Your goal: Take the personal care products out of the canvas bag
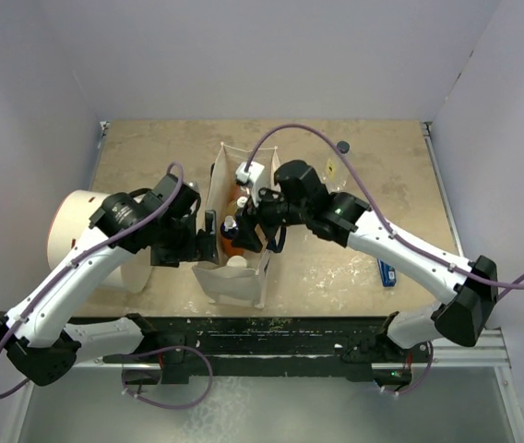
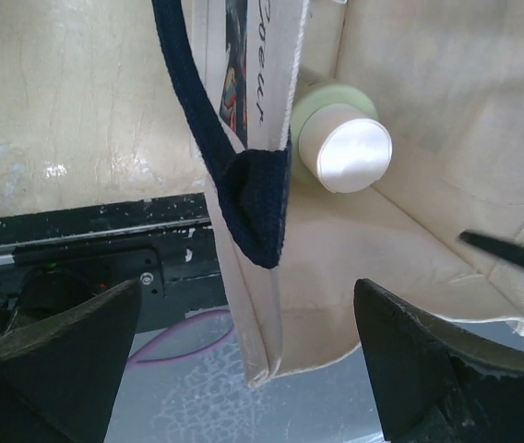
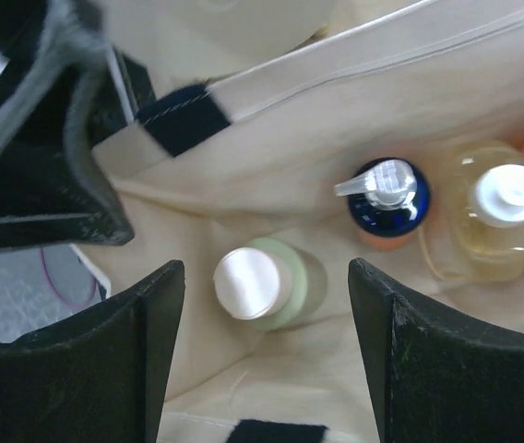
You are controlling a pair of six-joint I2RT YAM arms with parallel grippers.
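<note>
The bag [image 1: 232, 281] stands upright in the middle of the tabletop [image 1: 382, 185], mouth open, with both arms leaning in on it from either side.

The left end effector [image 2: 248, 305] is spread as wide as it goes and holds nothing. Its two fingers straddle the bag's left wall, one outside and one inside, with a gap on each side of the cloth. A dark strap [image 2: 244, 198] hangs down that wall between them.

The right end effector [image 3: 267, 268] hangs over the bag's mouth, pointing down into it. Its jaws stand apart and grip nothing. The green bottle [image 3: 262, 284] with the white cap sits upright on the bag's floor, straight below the gap between the fingers and clear of both. It is near the bag's front end.

Farther in, the pump bottle [image 3: 388, 196] with the dark blue top and orange body stands upright. Just beside it is the yellowish bottle [image 3: 500, 221] with the white cap. All three are inside the bag. Past the yellowish one is a pink blur that I can't make out.

A big white cylinder [image 1: 77, 231] lies left of the bag, under the left arm. A flat blue item [image 1: 387, 273] lies on the tabletop well to the right.
</note>
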